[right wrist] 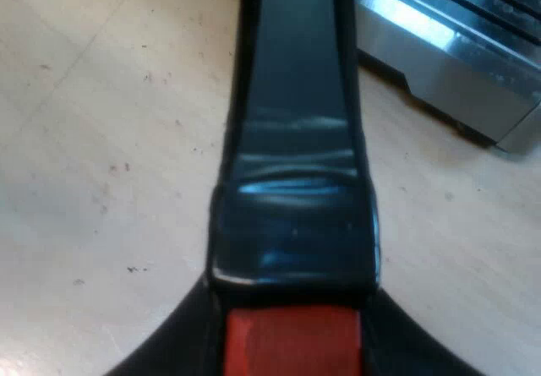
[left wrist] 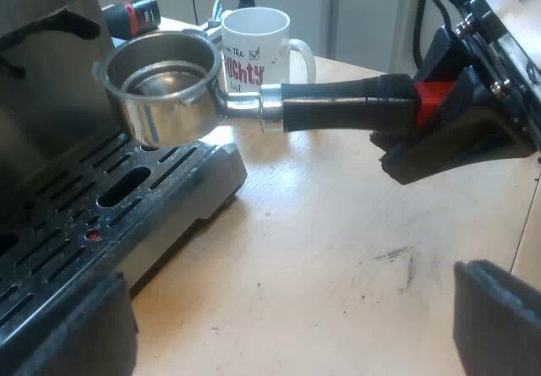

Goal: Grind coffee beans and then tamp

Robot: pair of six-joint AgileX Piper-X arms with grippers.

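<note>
Right gripper [left wrist: 435, 106], jaws clamped on the red handle end, holds the metal holder [left wrist: 169, 118] over the drip tray [left wrist: 101, 215] of the espresso machine [left wrist: 42, 80], near a mug [left wrist: 258, 51]; left gripper [left wrist: 292, 308] hangs above the worktop [left wrist: 338, 241], jaws apart.

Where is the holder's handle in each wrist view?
Left wrist view: the handle runs from the basket by the drip tray to the right claw, which grips its red end.
Right wrist view: the handle stretches from the right claw toward the drip tray.
Shared landmark: the drip tray's metal edge.
</note>
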